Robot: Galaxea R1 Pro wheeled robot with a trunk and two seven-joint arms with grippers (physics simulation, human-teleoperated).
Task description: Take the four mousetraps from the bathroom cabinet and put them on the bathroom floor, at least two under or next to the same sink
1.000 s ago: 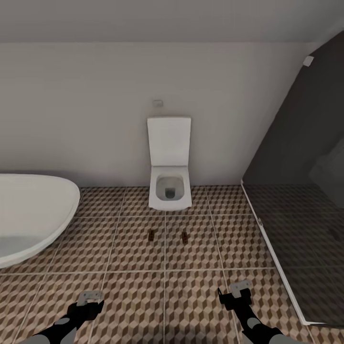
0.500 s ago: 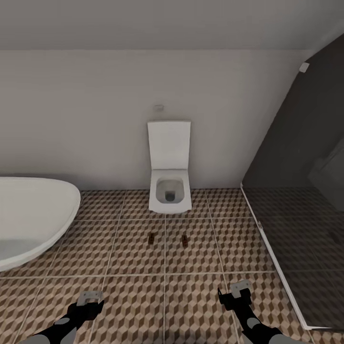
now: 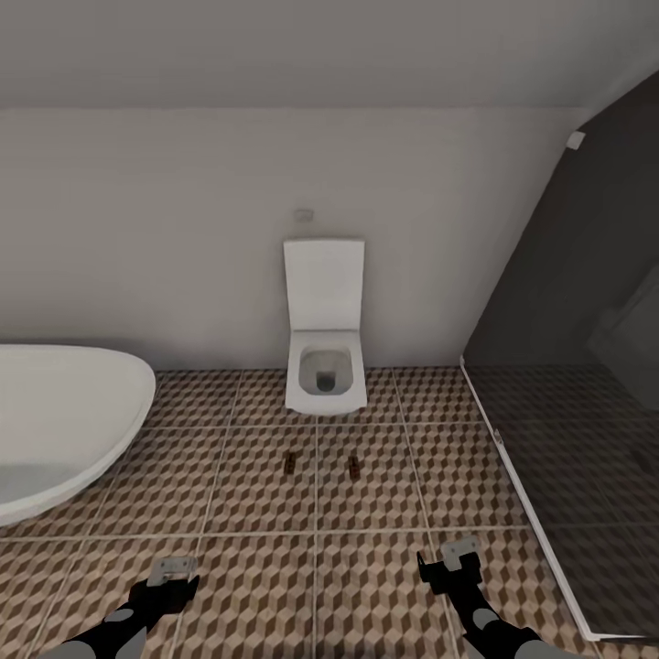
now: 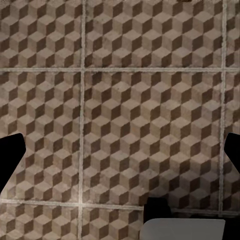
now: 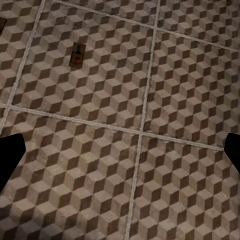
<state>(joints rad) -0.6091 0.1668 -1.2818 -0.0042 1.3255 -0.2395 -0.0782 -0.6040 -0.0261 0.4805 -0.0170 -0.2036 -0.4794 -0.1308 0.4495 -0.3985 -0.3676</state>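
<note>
Head view: the bathroom floor (image 3: 265,595), tiled in a brown, beige and white cube pattern with pale grout lines, runs from the robot to a plain white wall. A white wall-hung toilet (image 3: 324,366) with its lid raised serves here as the landmark. Two mousetraps lie flat on the tiles just in front of the toilet, well apart from each other: the left mousetrap (image 3: 289,462) and the right mousetrap (image 3: 353,466), one on either side of the grout line that runs out from the toilet's middle. A white oval bathtub (image 3: 64,412) stands to the left of the toilet; a dark glass shower screen (image 3: 567,366) with a white base rail stands to its right. The left gripper (image 3: 172,569) and the right gripper (image 3: 459,551) hang low over the floor on the near side of the traps, well short of the toilet, with nothing between their fingers.

Right wrist view: the cube-patterned tiles seen from above, with one mousetrap (image 5: 77,54), its red spot and dark wire legible, detail that the head view renders as a small brown mark. Dark fingertips sit at both side edges of the picture, so the jaws stand wide apart and hold nothing.

Left wrist view: bare patterned tiles and grout lines, with dark fingertips likewise far apart at both edges; this gripper is also spread wide and empty. A pale grey block (image 4: 182,229) lies at the picture's edge; what it is cannot be told
</note>
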